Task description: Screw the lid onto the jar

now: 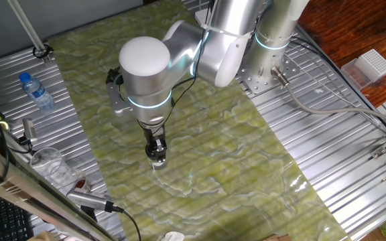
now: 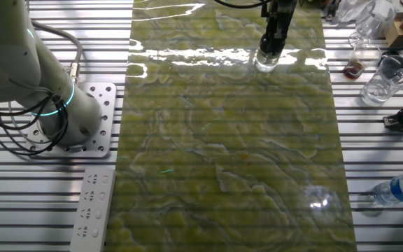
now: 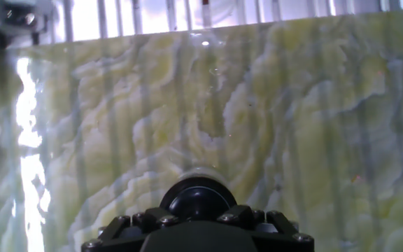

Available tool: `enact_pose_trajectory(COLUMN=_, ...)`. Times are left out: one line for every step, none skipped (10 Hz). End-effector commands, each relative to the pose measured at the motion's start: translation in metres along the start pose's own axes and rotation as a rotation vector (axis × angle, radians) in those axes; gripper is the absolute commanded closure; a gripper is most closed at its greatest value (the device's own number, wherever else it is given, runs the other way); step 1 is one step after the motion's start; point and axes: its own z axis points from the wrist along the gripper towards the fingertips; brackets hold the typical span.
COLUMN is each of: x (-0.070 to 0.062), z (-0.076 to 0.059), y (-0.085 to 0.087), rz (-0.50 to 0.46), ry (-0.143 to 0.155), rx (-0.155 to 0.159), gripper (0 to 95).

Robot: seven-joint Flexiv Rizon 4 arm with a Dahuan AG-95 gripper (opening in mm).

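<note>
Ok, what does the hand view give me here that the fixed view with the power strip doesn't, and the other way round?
The hand view shows the lid close up, black and glossy, right under the gripper. Only the fixed view shows the arm's base, the power strip, the plastic cup and the bottle. Both show the green mat and the jar beneath the gripper.

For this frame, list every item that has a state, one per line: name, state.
lid: on top of the jar, held at the pincer tip
jar: upright on the green mat, directly under the pincer
pincer: pointing down, shut on the lid
plastic bottle: standing upright, blue cap on
clear cup: upright, looks empty
</note>
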Motion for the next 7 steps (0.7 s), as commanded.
enact_pose_trajectory(x=-0.0013, z=0.0079, y=-0.0011, rz=0.052, ry=-0.004, rx=-0.001, gripper=95.0)
enact_pose_trajectory(x=-0.0013, z=0.0079, y=-0.0011, rz=0.087, ry=-0.004, rx=-0.005, gripper=95.0)
enact_pose_trajectory(x=-0.0014, z=0.0078, y=-0.0010, rz=0.112, ry=-0.003, rx=-0.004, gripper=95.0)
enact_pose_trajectory(x=-0.0014, z=0.0078, y=-0.0010, rz=0.112, ry=-0.004, rx=0.000, gripper=95.0)
enact_pose_trajectory(x=-0.0015, z=0.0077, y=-0.0010, rz=0.112, ry=-0.009, rx=0.008, gripper=95.0)
enact_pose_trajectory(x=-0.0016, z=0.0076, y=-0.0009, rz=0.112, ry=-0.012, rx=0.009, gripper=95.0)
enact_pose_trajectory(x=-0.0023, z=0.0070, y=-0.0002, rz=0.109, ry=-0.022, rx=0.010, gripper=95.0)
